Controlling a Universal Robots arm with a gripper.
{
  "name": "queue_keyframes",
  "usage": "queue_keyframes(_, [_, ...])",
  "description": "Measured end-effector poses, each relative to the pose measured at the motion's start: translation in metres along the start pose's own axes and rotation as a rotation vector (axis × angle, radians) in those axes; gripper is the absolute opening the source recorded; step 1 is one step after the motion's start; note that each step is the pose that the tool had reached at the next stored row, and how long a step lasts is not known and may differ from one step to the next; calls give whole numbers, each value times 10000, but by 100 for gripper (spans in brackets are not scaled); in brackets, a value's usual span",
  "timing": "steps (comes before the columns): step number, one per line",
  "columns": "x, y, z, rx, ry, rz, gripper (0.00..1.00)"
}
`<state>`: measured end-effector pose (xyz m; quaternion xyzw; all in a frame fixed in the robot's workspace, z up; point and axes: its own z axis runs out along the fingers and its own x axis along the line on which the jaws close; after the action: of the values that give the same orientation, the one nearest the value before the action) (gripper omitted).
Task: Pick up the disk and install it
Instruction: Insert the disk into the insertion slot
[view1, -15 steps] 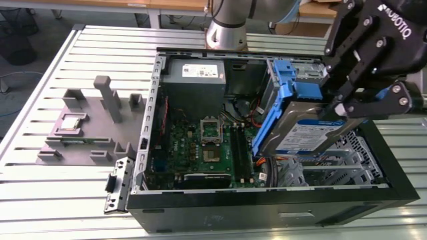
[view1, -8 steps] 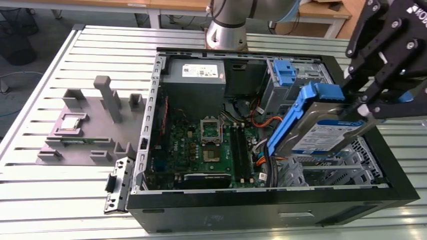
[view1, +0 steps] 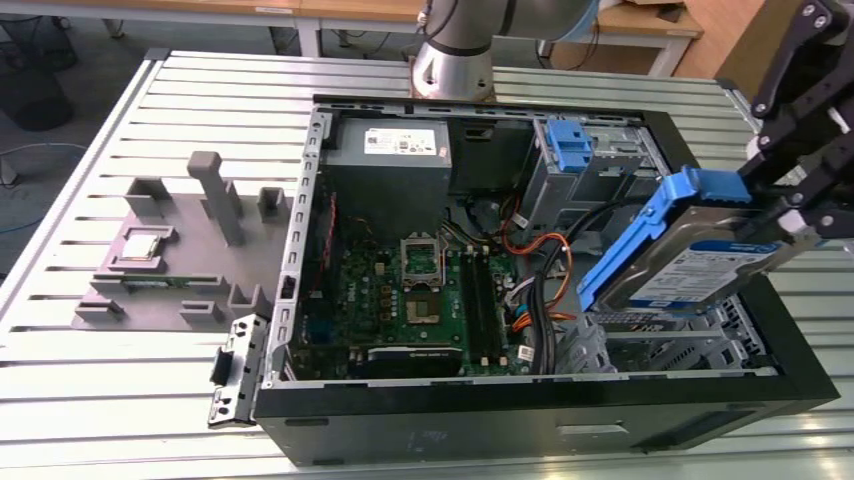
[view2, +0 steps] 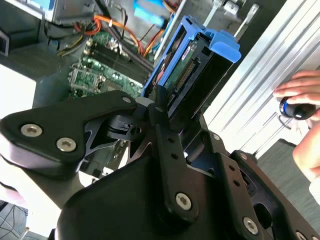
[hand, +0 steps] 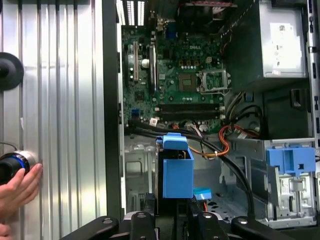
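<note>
The disk (view1: 687, 255) is a silver drive with a white and dark blue label in a blue plastic carrier. It hangs tilted above the open computer case (view1: 534, 405), over the metal drive bay (view1: 667, 350) at the exterior view's right. My gripper (view1: 790, 222) is shut on the disk's upper end. In the second wrist view the disk (view2: 192, 62) stands out beyond the black fingers (view2: 159, 102), its connector edge showing. In the first wrist view the disk (hand: 177, 170) points edge-on into the case above the bay floor (hand: 137, 175).
Inside the case lie the green motherboard (view1: 427, 295), a grey power-supply box (view1: 390, 145), orange and black cables (view1: 541, 255) and a lone blue latch piece (view1: 571, 145). A grey fixture (view1: 187, 250) stands at the exterior view's left. A person's hand (hand: 17, 192) rests on the slatted table.
</note>
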<state>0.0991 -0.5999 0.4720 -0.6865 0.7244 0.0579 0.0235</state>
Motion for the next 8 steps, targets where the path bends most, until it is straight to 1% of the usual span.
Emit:
queue_keyframes(2, [-4,-78,-2,0,0,0,35])
queue_keyframes(5, [-8,-162,-2,0,0,-1,35])
queue_keyframes(8, [-7,-187,7,0,-1,0,35])
